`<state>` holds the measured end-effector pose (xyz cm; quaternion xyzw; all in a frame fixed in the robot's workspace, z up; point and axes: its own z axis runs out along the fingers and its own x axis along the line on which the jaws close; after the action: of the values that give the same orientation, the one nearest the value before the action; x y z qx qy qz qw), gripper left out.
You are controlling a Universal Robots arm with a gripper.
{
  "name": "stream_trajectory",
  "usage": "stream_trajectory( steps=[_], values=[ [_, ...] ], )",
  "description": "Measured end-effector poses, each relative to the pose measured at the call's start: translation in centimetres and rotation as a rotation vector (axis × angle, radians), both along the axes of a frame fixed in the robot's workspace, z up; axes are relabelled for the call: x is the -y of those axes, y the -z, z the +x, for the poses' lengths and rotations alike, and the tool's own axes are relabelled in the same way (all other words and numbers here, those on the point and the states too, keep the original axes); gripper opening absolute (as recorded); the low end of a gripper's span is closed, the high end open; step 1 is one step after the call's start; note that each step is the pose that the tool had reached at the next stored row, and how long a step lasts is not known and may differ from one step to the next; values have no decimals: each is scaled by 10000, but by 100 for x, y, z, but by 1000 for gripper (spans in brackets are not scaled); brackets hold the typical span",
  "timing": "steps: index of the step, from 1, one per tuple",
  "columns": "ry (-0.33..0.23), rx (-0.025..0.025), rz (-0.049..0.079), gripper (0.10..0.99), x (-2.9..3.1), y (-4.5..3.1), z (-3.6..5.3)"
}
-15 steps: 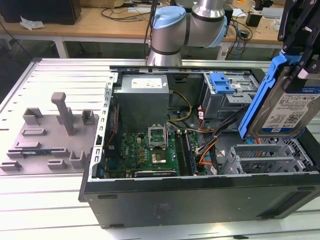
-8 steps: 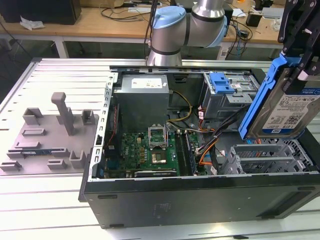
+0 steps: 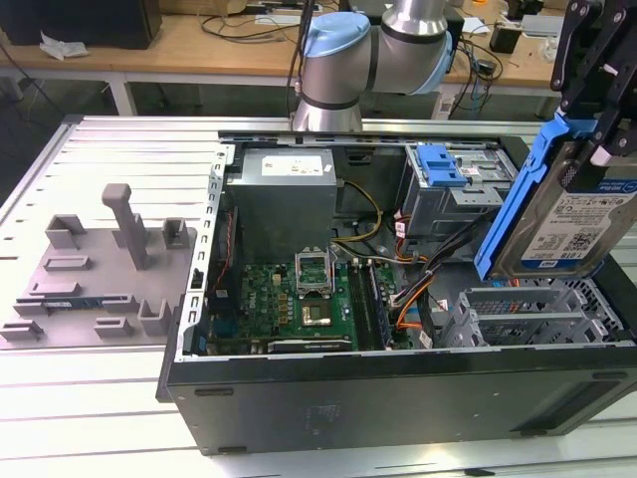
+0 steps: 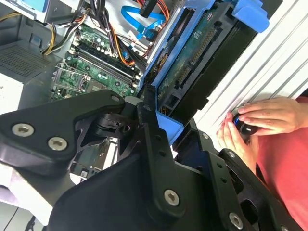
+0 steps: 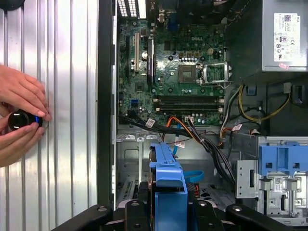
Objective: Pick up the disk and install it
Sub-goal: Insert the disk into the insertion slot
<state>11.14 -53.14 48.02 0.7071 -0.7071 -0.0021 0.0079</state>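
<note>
Clenching the jaws of the gripper on the disk, held aloft and tilted, label facing the exterior view, blue bracket along its edge. Hanging over the silver drive cage of the open computer case, clear of the motherboard. Beside the case, on the ribbed counter, a person's hands around a black knob.

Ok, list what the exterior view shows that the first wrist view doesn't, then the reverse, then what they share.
Exterior view, not first wrist view: the grey fixture block beside the case, the arm's joint, and the label face of the disk. First wrist view, not exterior view: a person's hands around a black knob. Shared: the disk's blue bracket, the motherboard, the grey power supply.
</note>
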Motion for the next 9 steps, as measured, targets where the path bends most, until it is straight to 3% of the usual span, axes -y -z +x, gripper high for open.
stream_trajectory(
  steps=[9],
  values=[
    [-29, 0, -1, 369, 21, 56, 1]
  ],
)
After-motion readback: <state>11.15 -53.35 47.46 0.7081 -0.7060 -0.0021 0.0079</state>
